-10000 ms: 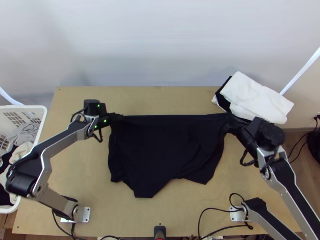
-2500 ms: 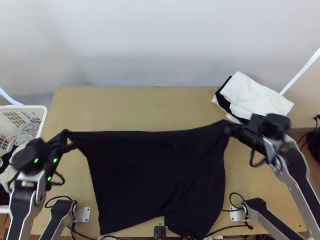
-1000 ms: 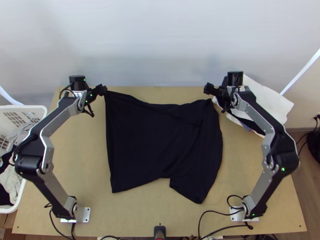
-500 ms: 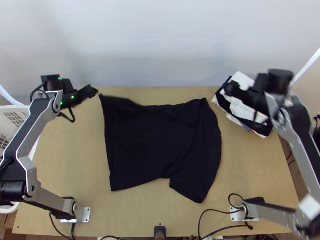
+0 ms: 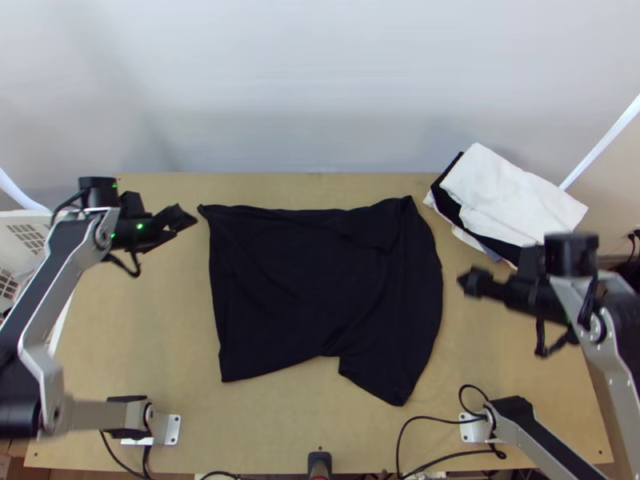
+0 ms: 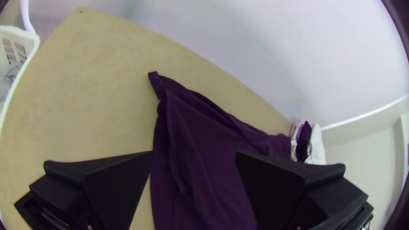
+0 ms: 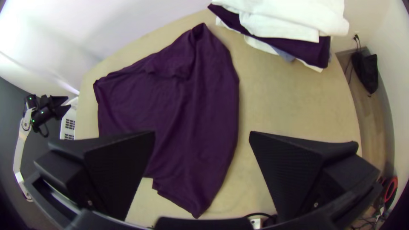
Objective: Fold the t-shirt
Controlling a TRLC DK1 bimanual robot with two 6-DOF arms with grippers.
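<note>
My left gripper (image 5: 186, 221) stands open just left of the shirt's far left corner in the top view; its wrist view shows the gripper (image 6: 194, 157) with its fingers wide apart. To the right of the shirt, my right gripper (image 5: 472, 283) is over the table, and in its own wrist view the gripper (image 7: 202, 138) is open with nothing between its fingers. The dark t-shirt (image 5: 320, 280) lies on the middle of the table, mostly flat with some creases and an uneven near edge. The same dark cloth (image 6: 200, 140) shows in the left wrist view, and the shirt (image 7: 170, 106) in the right.
A stack of folded white and dark cloths (image 5: 512, 196) sits at the table's far right corner. The white basket (image 5: 22, 232) with laundry stands off the left edge. Bare wooden table (image 5: 144, 320) surrounds the shirt; cables run along the near edge.
The shirt was stretched between both grippers, then laid farther back on the table. Both grippers have let go and moved outward; the right one has also come nearer, off the stack.
</note>
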